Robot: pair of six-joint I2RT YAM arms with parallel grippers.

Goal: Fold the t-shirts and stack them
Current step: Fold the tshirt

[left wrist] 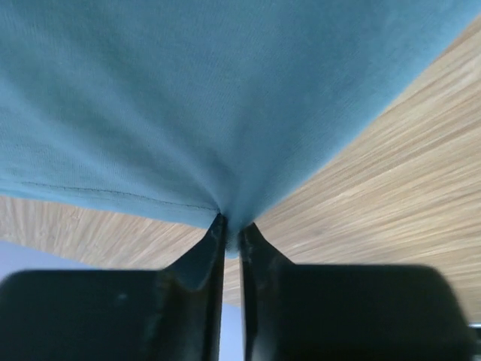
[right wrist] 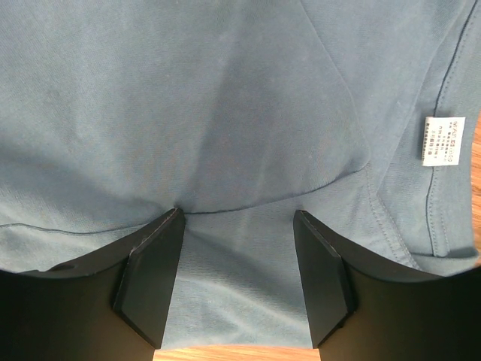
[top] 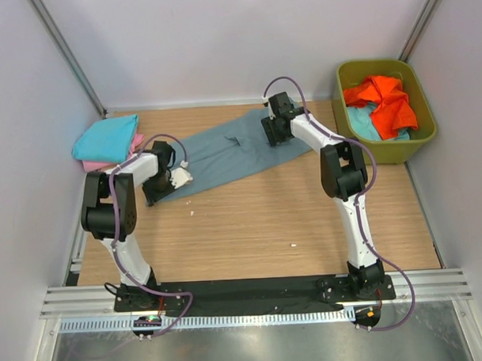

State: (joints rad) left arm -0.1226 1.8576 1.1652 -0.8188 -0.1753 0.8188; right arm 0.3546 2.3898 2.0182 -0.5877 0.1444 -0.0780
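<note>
Where the two black fingers (left wrist: 203,259) of the left pincer (left wrist: 231,226) come almost together, they pinch a fold of the grey-blue t-shirt (left wrist: 225,98), which rises from the tips in a tight gather with a stitched hem running off toward nine o'clock. The right pincer (right wrist: 237,214) stands wide open, gripping nothing, its fingers set down apart on the same shirt with smooth cloth lying between them. At three o'clock from that pincer one white label (right wrist: 442,141) is sewn beside a seam; it carries rows of print too small to read. Seen from above, this one grey-blue t-shirt lies stretched in a long band across the wooden desk (top: 250,228), from the left pincer at nine o'clock to the right pincer at about twelve. At ten o'clock on the desk, one turquoise t-shirt (top: 105,139) lies folded on top of one pink t-shirt (top: 94,164). At two o'clock stands one olive-green tub (top: 398,151), holding one crumpled orange t-shirt (top: 385,100) over one light blue t-shirt (top: 366,125). That makes five shirts, two pincers, one tub.
</note>
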